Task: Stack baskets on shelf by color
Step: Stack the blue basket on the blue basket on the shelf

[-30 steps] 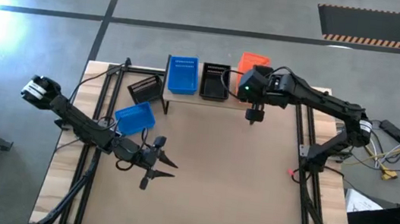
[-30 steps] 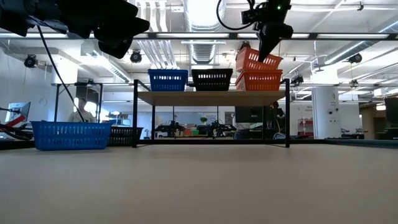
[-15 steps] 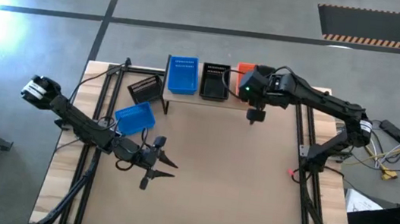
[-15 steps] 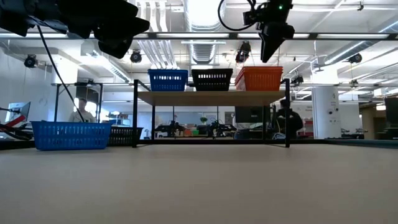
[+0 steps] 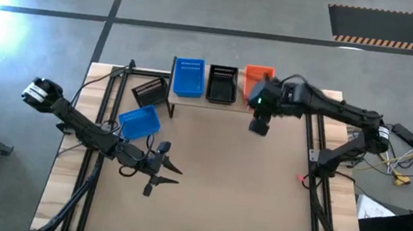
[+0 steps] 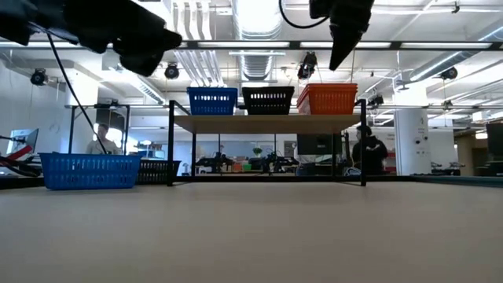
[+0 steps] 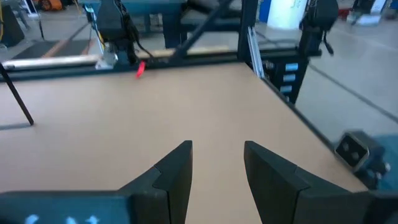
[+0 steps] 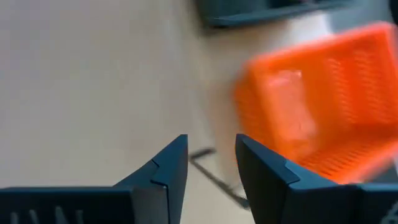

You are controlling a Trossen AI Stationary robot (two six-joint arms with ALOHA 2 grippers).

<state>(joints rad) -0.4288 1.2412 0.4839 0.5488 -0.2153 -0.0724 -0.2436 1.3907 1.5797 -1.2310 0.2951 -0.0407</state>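
Observation:
The shelf stands at the table's far edge and carries three baskets side by side: blue, black and orange. The orange basket also shows in the right wrist view. My right gripper hangs open above the shelf's near right corner, clear of the orange basket, with nothing between its fingers. My left gripper waits open over the table's left half. A blue basket and a black basket rest on the tabletop left of the shelf.
The wide middle and near part of the tabletop is bare wood. A small red object lies near the right edge. Black frame bars run along both sides. People stand in the room behind the table.
My right gripper has let go of the orange basket it held tilted over the orange one on the shelf. That basket has dropped level into the one beneath. The gripper has then drawn back a little toward the table's near edge.

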